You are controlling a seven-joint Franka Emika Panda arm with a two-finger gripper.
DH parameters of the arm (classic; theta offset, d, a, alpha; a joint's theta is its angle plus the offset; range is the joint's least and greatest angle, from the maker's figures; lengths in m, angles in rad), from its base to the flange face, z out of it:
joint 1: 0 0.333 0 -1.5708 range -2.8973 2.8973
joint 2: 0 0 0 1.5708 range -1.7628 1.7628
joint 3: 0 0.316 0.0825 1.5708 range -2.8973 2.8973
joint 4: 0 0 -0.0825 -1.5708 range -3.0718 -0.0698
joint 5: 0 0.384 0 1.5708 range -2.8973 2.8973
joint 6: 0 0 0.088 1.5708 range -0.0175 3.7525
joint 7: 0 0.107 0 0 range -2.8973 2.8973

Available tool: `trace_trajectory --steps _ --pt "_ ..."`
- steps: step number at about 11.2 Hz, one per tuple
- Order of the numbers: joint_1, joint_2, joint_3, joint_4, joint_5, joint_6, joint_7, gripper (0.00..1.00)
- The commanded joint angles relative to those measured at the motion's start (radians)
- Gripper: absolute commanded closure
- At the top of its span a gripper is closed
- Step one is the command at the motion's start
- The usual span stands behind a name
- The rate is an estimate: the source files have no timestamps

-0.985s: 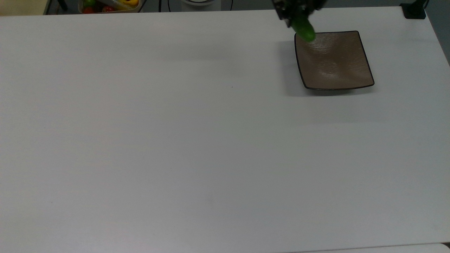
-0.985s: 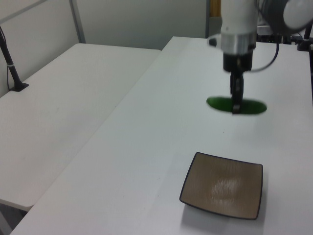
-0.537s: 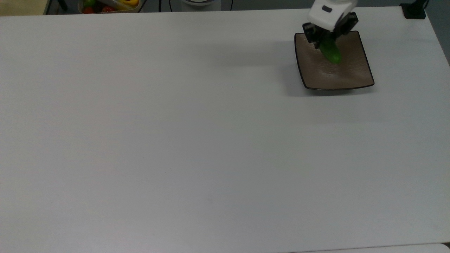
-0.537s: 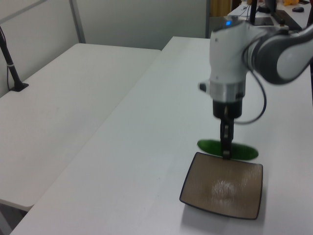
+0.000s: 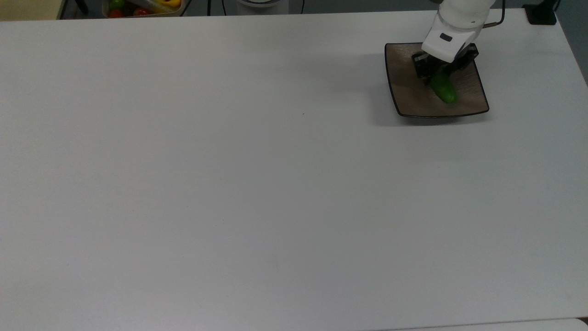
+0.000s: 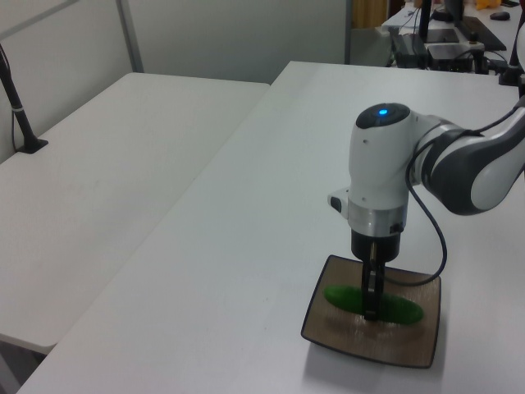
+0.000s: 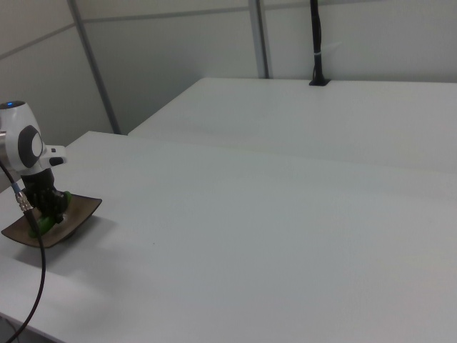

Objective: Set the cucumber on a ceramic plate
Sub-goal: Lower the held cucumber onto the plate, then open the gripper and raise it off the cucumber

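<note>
The square brown ceramic plate sits on the white table at the top view's upper right. The dark green cucumber lies across the plate's middle, low over or on its surface; I cannot tell whether it touches. My gripper comes straight down on the cucumber's middle and is shut on it. Both cucumber ends stick out past the fingers in the left view.
A tray of colourful fruit and vegetables sits beyond the table's far edge at the top view's upper left. A black post base stands at the far right corner. A second white table adjoins in the left view.
The gripper has carried the cucumber from beyond the plate's far edge to over its middle and lowered it down to the plate.
</note>
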Motion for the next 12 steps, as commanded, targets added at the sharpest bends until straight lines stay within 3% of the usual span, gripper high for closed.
trace_trajectory --steps 1,2,4,8,12 --pt "0.005 0.011 -0.006 0.001 -0.018 0.017 0.023 0.44" --pt "0.002 0.011 -0.006 0.001 -0.018 0.014 0.023 0.23" --pt "-0.006 0.007 -0.006 -0.001 -0.018 0.009 0.023 0.0" --pt "-0.047 -0.071 -0.006 -0.001 -0.016 -0.065 0.022 0.0" --pt "-0.151 -0.272 -0.007 0.002 -0.016 -0.281 0.016 0.0"
